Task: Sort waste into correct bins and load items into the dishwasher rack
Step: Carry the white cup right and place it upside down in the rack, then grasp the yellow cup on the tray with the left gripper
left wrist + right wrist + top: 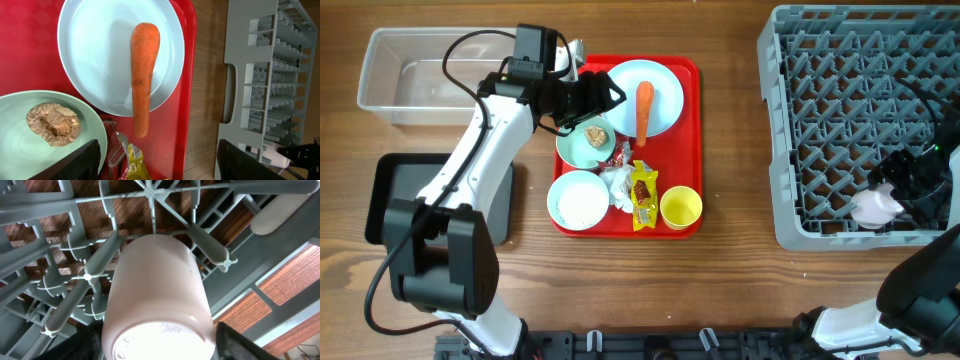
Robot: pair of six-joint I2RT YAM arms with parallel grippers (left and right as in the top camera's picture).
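While the left gripper (603,100) hovered open above the blue-green bowl (570,146), the right gripper (897,190) straddled the pinkish-white cup (875,207) at the dishwasher rack's (820,100) five-o'clock edge — grip unclear.

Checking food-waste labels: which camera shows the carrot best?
Left wrist: the carrot is large, full length, lying across the plate rim with its tip over the red tray. Overhead shows it small but whole on the plate. Right wrist shows none of it, only rack and cup.

Bright, even light from above throughout. Soft, short shadow beside the carrot (142,75) on the plate (95,45), with a faint sheen there. White glare on the near end of the cup (157,300), slightly blurred close up.
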